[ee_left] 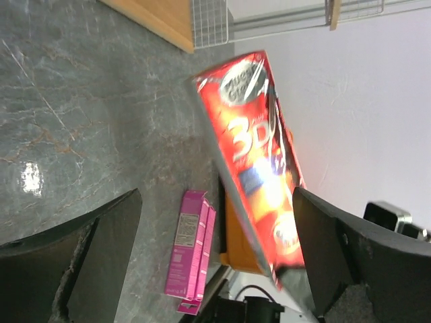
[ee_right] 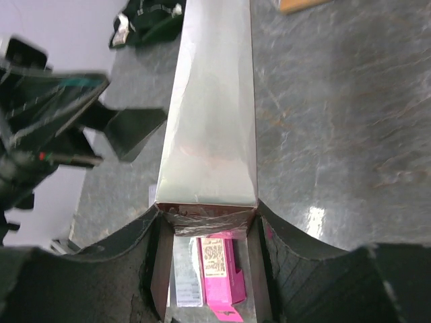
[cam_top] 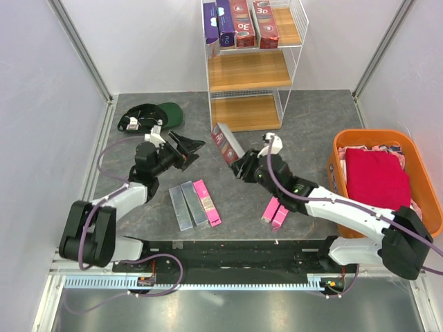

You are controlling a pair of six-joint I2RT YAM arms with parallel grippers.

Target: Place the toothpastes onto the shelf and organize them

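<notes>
1. Near the table's (cam_top: 311,124) near edge, left of the middle, you have two grey cartons (cam_top: 185,205) lying side by side. A pink carton (cam_top: 207,202) touches their right side.
2. Right of the middle, near the same edge, a pink pair (cam_top: 275,212) lies pressed together, just beside the right arm.
3. Your left gripper (cam_top: 191,151) sits left of mid-table. Its jaws are spread wide with nothing between them, and it faces the red carton (cam_top: 225,144) without touching it.
4. Your right gripper (cam_top: 243,167) clamps the red carton's lower end. The carton is off the table near the middle, tilted, with its free end leaning toward the shelf (cam_top: 249,69).
5. At the right edge stands a basket (cam_top: 339,149) with a red cloth (cam_top: 377,176) in it.
6. Toward the far left corner lies a green cap (cam_top: 149,115).
7. The shelf stands at the middle of the far edge. Its top board carries the shelved cartons (cam_top: 242,24) in a row, purple on the left and red on the right.
</notes>
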